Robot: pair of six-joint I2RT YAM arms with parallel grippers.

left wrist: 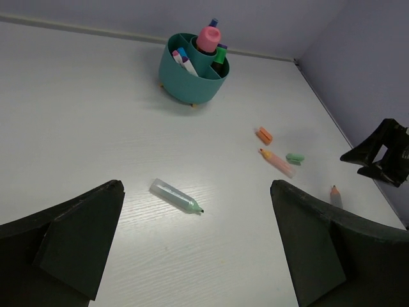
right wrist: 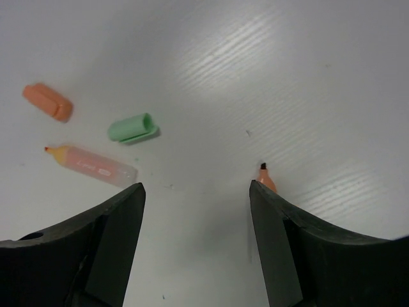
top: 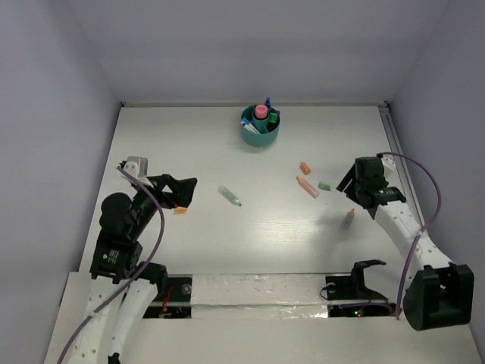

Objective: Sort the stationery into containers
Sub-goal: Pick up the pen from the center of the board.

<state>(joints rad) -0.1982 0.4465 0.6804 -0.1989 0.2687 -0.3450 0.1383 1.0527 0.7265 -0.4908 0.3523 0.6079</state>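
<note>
The teal cup (top: 260,130) stands at the back centre, holding a pink-capped bottle (top: 261,111) and several markers; it also shows in the left wrist view (left wrist: 189,82). A green uncapped highlighter (top: 229,196) lies mid-table, just ahead of my open, empty left gripper (top: 187,193), between its fingers in the left wrist view (left wrist: 176,196). My right gripper (top: 347,186) is open and empty above the table. To its left lie a pink highlighter (right wrist: 92,165), a green cap (right wrist: 132,128) and an orange cap (right wrist: 48,102). An orange marker (right wrist: 266,181) pokes out beside its right finger.
The orange marker (top: 348,219) lies near the right arm's forearm. Grey walls close in the table on three sides. A small orange bit (top: 180,210) shows under my left gripper; I cannot tell whether it is loose. A taped strip runs along the near edge (top: 258,292).
</note>
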